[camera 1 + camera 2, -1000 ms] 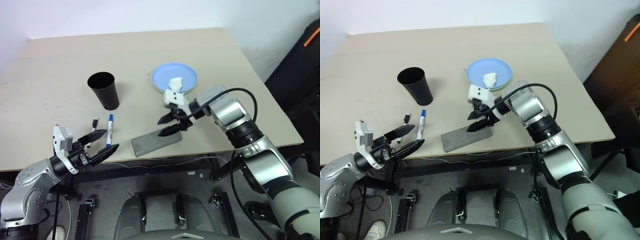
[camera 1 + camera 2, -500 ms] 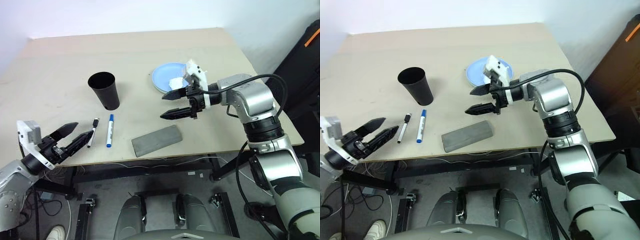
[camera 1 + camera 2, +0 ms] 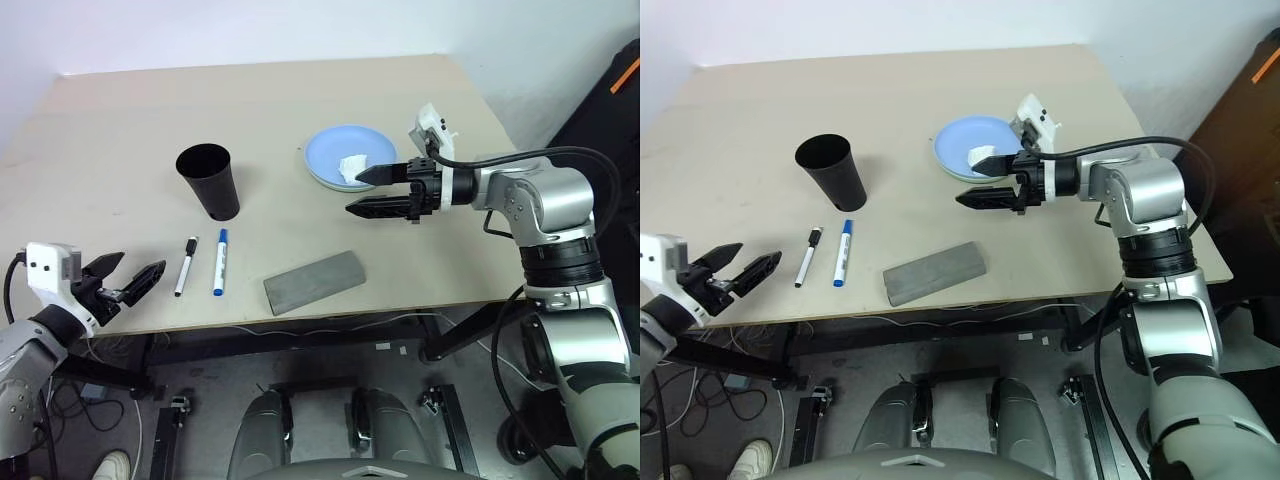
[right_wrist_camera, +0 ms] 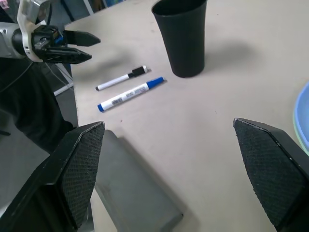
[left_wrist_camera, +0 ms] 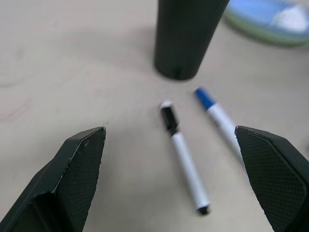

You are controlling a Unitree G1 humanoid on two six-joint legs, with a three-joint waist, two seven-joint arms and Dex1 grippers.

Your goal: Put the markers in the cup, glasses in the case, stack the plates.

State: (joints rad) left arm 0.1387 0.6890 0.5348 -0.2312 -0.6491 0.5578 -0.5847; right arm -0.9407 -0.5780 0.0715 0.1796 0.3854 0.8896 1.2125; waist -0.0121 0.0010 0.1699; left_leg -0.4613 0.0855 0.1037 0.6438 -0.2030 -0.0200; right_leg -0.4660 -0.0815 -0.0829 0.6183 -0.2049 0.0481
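Lighting's bright and even, pretty soft overall, no real glare. The cup (image 3: 210, 180) throws just a faint shadow on the table (image 3: 120, 120). Left wrist view is blurry, especially the plates (image 5: 263, 21) at the edge.

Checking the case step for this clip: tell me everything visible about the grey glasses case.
The grey glasses case is an oblong matte block with rounded corners. Its lid is shut, so nothing of the inside shows. It lies flat and slightly askew on the table near the front edge, to the right of the blue-capped marker and nearer than the plates. Nothing touches it but the tabletop; the right pincer, open, hangs above and beyond it.
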